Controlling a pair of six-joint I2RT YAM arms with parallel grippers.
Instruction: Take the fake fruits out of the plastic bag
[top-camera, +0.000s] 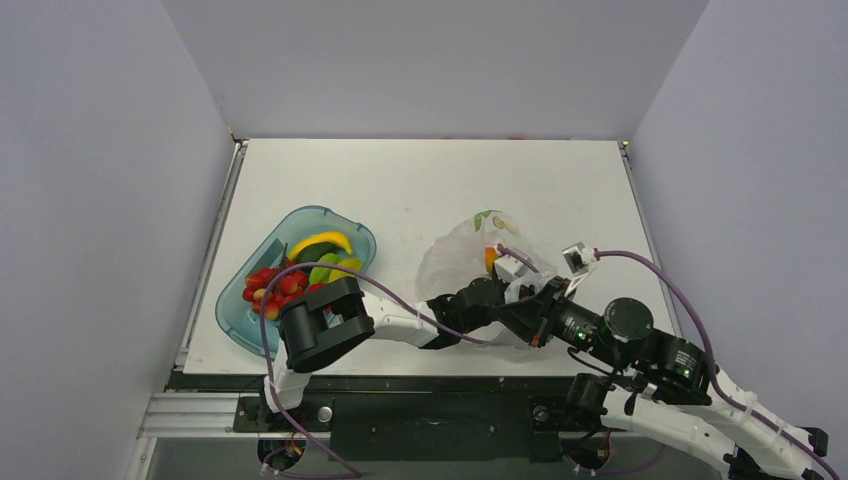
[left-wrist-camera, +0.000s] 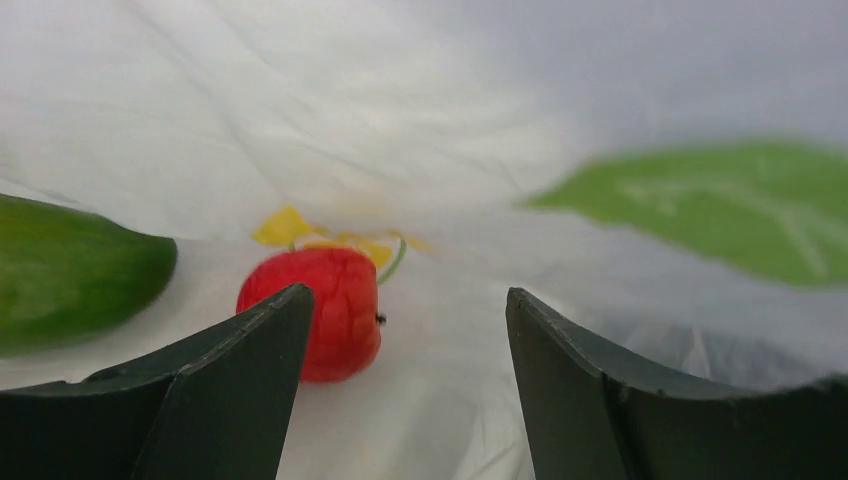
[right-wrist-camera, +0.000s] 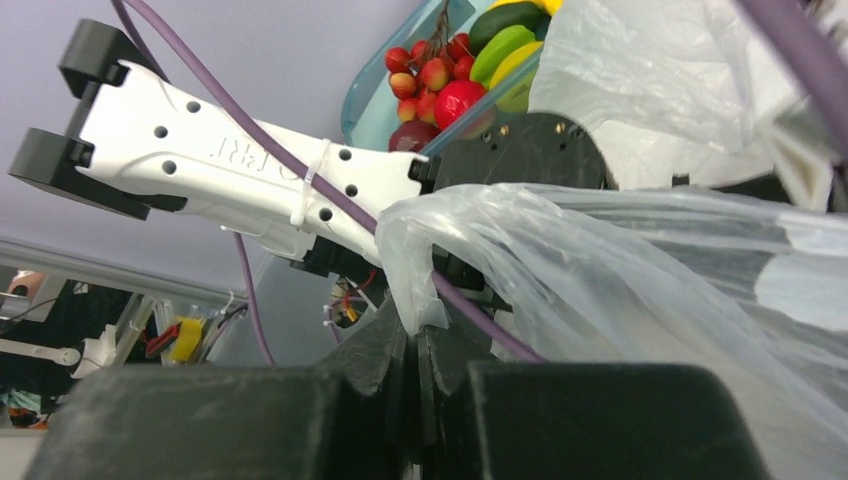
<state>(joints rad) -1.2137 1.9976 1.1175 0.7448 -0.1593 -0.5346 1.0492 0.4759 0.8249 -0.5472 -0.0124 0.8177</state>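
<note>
The translucent plastic bag (top-camera: 462, 258) lies at the table's middle right. My left gripper (left-wrist-camera: 405, 330) is inside it, jaws open and empty. A small red fruit (left-wrist-camera: 335, 310) lies on the bag's floor just behind the left fingertip (left-wrist-camera: 268, 345), and a green fruit (left-wrist-camera: 70, 270) lies at far left. An orange piece (top-camera: 491, 259) shows through the bag from above. My right gripper (right-wrist-camera: 415, 335) is shut on the bag's edge (right-wrist-camera: 405, 270) and holds it up.
A teal-blue oval tray (top-camera: 268, 245) at the left holds a banana (top-camera: 320, 242), green pieces, a dark red fruit and red berries (top-camera: 268, 288); it also shows in the right wrist view (right-wrist-camera: 375, 85). The left arm's white link (right-wrist-camera: 230, 165) crosses in front of it.
</note>
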